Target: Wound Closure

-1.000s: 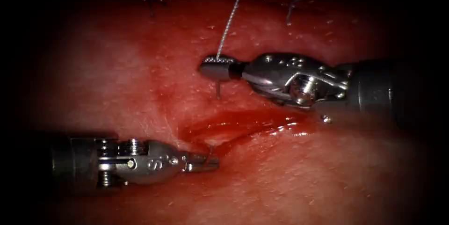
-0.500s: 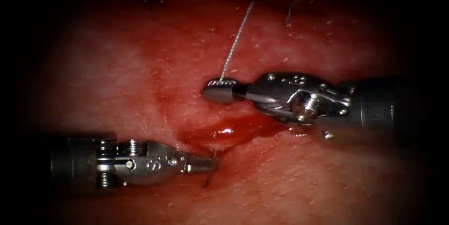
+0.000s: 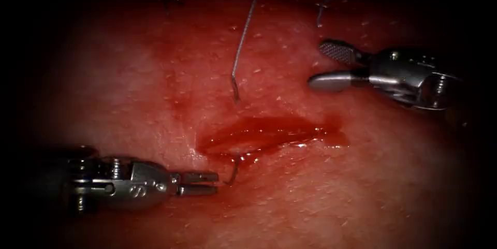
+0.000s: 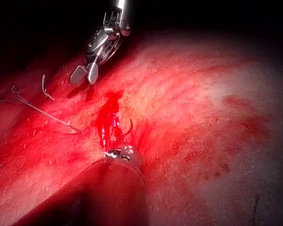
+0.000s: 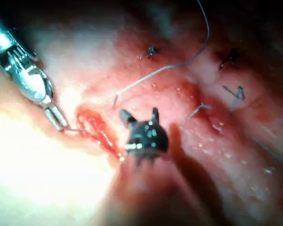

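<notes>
The needle [image 3: 232,169] sat in the tissue [image 3: 362,197] at the lower lip of the cut [image 3: 269,134], toward its left end, with a short dark curved piece poking out below the red fluid [image 3: 248,150] and hooking down and left. The left end effector [image 3: 213,183] lay just to the left of that exposed piece, its shaft running almost level from the left, so the needle was straight ahead of its tips and very near. Its two jaws stood slightly apart, parallel, and held nothing; whether a tip brushed the needle I could not tell. In the left wrist view the same curved piece of needle [image 4: 127,130] arched out of the tissue beside the cut, close to that arm's own tool.

The right end effector [image 3: 323,65] was well apart from the needle, up and to the right of the cut, with its jaws spread wide and empty. A second earlier it had been pinching the thread just above the cut; now it had let go and drawn back to the right. The thread [image 3: 243,37] hung loose from above, ending in a small kink just over the cut's upper lip, touching neither tool. The left tool, which had been gripping at the needle, had also opened and backed off slightly. The left arm was plainly the nearer to the needle.
</notes>
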Motion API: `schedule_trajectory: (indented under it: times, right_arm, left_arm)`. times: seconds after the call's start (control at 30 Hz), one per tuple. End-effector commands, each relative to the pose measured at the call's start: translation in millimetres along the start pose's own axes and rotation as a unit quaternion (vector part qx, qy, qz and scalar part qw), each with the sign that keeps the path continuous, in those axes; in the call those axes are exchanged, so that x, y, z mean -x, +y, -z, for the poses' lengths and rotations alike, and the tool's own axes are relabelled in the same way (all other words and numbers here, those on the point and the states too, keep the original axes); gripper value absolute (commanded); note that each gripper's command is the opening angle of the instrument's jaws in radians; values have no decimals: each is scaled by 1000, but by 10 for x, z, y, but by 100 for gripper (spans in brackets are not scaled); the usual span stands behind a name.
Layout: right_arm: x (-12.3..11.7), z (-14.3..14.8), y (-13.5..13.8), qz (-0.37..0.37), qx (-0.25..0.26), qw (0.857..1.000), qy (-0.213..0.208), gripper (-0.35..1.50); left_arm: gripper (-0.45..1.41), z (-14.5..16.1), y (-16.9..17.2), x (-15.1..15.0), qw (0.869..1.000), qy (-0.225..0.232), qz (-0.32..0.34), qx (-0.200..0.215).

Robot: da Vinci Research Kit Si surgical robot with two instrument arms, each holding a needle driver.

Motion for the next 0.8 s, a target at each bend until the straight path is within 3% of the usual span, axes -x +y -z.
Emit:
schedule_trajectory:
  times: [0.03, 0.2, 0.37, 0.47, 0.73, 0.8]
  right_arm:
    - [10, -6, -2, -2, 2, 1000, -1, 101]
    - [17, -14, -5, 2, -3, 1000, -1, 98]
    - [24, -19, -6, 5, -2, 1000, -1, 94]
    - [29, -22, -6, 7, -1, 1000, 0, 91]
    - [34, -23, -7, 13, 0, 1000, 0, 88]
    - [34, -23, -8, 13, 0, 1000, 0, 88]
  left_arm:
    - [22, -9, 0, -3, 1000, 8, -3, -2]
    - [68, -15, -4, -22, 999, 32, -22, -24]
    - [83, -23, -11, -29, 999, 32, -30, -25]
    - [74, -29, -15, -29, 999, 33, -32, -29]
    - [21, -40, -19, -24, 996, 61, -27, -51]
    - [-1, -42, -18, -24, 995, 76, -18, -59]
